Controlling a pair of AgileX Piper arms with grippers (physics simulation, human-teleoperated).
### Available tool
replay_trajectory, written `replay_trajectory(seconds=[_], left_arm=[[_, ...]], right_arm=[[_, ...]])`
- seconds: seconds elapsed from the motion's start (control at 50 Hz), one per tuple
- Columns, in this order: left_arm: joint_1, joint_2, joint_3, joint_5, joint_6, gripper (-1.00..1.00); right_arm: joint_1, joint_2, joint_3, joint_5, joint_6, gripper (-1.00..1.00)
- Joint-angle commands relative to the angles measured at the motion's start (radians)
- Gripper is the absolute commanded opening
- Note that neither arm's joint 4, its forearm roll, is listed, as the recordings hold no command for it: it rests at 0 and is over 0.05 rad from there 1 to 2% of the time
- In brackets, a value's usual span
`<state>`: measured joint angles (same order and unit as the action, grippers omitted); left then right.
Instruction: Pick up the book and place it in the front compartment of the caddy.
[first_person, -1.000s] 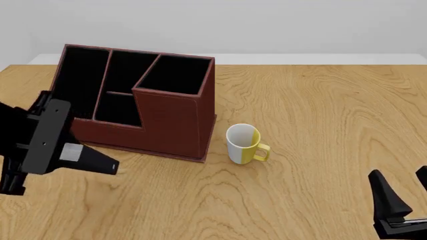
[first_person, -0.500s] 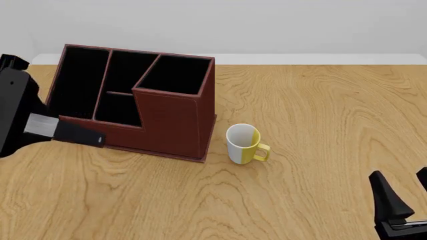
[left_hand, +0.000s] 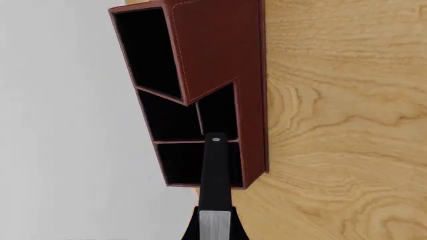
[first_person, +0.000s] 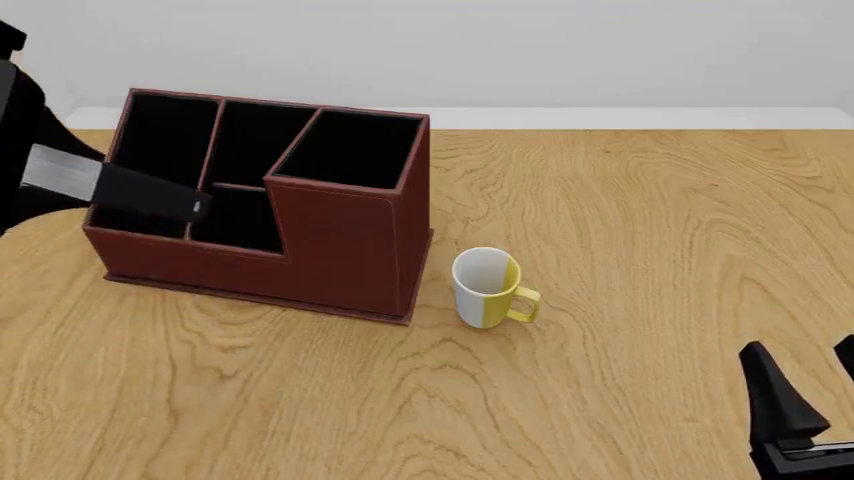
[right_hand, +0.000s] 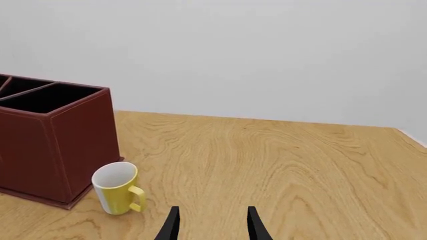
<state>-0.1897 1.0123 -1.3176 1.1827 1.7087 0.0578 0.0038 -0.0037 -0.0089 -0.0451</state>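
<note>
Book, black, slim and edge-on to us, hangs clamped in our left gripper above the caddy's left compartments. Pale wood-grain desk meets a plain white wall. Rightward stands a white-and-yellow mug; our right gripper rests apart, fingers spread, holding nothing.

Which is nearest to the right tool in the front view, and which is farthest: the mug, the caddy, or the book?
1. The mug: nearest to the right tool, mid-table to its left.
2. The caddy: farther left, beyond the mug.
3. The book: farthest, held by the left arm over the caddy's far-left end.
</note>
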Motion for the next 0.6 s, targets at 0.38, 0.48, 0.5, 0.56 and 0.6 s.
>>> replay_trajectory(seconds=[0.38,0.48,0.5,0.56,0.6], left_arm=[[-0.065,0.148,-0.018,-0.257,0.012,-1.00],[-0.039,0.186,-0.040,-0.270,0.011,-1.00],[-0.030,0.192,-0.039,-0.275,0.017,-1.00],[-0.016,0.210,-0.050,-0.285,0.018,-1.00],[-0.006,0.218,-0.051,-0.297,0.023,-1.00]], right_arm=[[-0.011,0.003,0.000,-0.002,0.000,1.00],[-0.013,0.004,-0.001,-0.002,0.000,1.00],[-0.014,0.003,-0.001,-0.002,-0.001,1.00],[-0.014,0.001,-0.001,0.000,-0.001,1.00],[-0.013,0.000,0.000,0.001,-0.001,1.00]])
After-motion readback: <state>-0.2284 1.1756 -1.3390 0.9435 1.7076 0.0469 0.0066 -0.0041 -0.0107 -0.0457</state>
